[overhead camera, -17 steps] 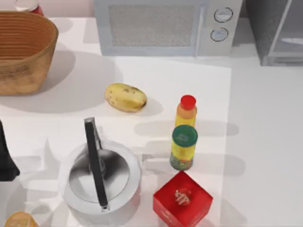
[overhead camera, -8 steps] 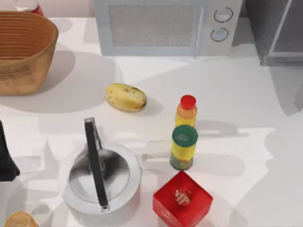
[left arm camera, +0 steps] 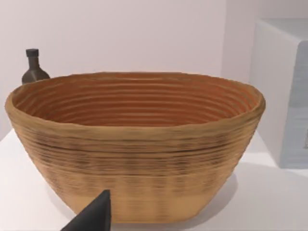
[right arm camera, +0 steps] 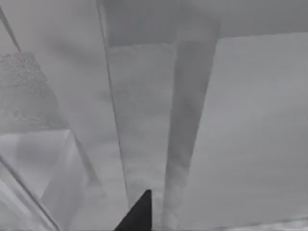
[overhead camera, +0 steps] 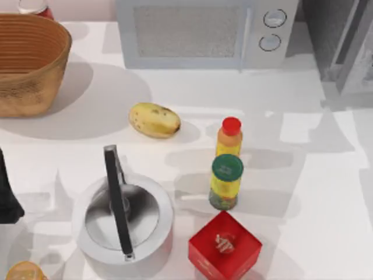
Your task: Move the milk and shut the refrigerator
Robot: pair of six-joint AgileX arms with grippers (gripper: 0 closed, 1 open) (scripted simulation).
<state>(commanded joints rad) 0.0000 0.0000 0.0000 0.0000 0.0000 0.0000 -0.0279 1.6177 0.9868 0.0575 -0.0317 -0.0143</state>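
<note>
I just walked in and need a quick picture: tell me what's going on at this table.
The right end effector is close against the grey refrigerator at the table's far right corner, facing its light-framed door, which looks ajar rather than flush. The left end effector sits parked at the table's left edge, facing the wicker basket. The potato, kettle, red-capped bottle, green-lidded jar and red box stand free on the table.

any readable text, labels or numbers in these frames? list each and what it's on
No text reads clearly.
red box: pale emblem on top, too blurred to read.
green-lidded jar: patterned label, unreadable.
microwave: two dials, no legible markings.
red-capped bottle: no lettering visible.
</note>
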